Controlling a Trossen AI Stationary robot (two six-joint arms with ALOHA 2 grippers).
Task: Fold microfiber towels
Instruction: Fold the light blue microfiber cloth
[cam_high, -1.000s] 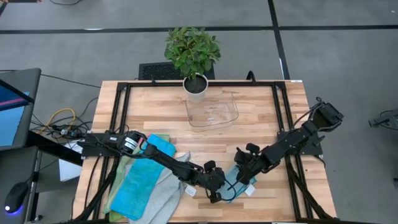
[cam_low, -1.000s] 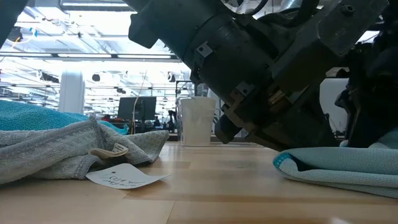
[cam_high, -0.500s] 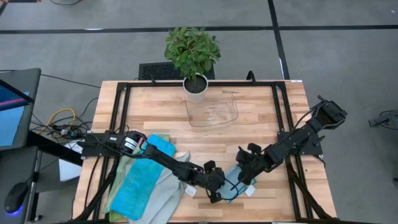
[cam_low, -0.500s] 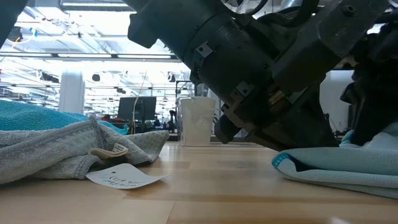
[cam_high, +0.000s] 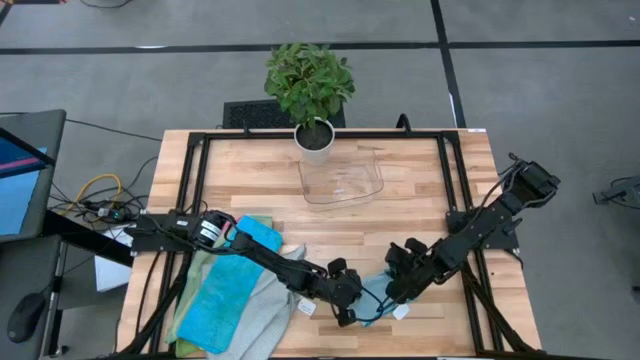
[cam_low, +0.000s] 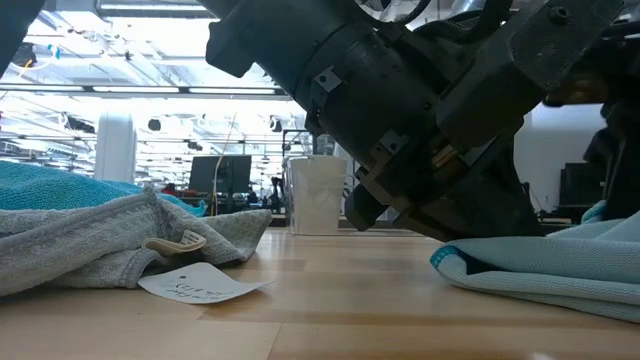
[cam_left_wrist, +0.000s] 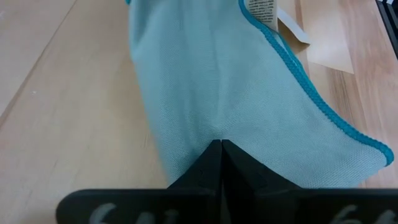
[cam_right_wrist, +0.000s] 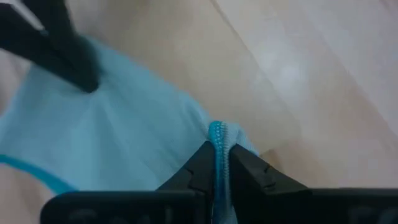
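The table (cam_high: 420, 190) fills the middle of the high view, a wooden top inside a black frame. On its lower left lies a heap of towels (cam_high: 235, 300): bright blue on top, grey beneath and spilling toward the bottom edge, a green strip along the left. In the low view that heap takes the left side, with a white tag (cam_low: 200, 286) lying on the wood just in front of the grey cloth.

The left arm (cam_high: 250, 255) runs from the left edge of the high view across the heap toward the bottom centre. The right arm (cam_high: 480, 228) comes in from the right edge, slanting down to the same spot.

A potted plant (cam_high: 310, 85) stands at the table's top centre, its white pot (cam_low: 315, 195) showing mid-frame in the low view. Just below it in the high view sits a clear tray (cam_high: 343, 180).

Between the two arm tips, bottom centre of the high view, lies a light towel (cam_high: 375, 300) with teal edging; in the low view it sits at the lower right, folded over on itself on the wood.

The left gripper (cam_left_wrist: 221, 149) is clenched on this light towel, fingers pressed together with the cloth pinched at their tips, at the bottom centre of its wrist view. The right gripper (cam_right_wrist: 217, 152) is closing on the same towel at its teal hem, which stands bunched between the fingertips. A dark finger (cam_right_wrist: 62, 37) of the other arm shows at that view's upper left, on the cloth.
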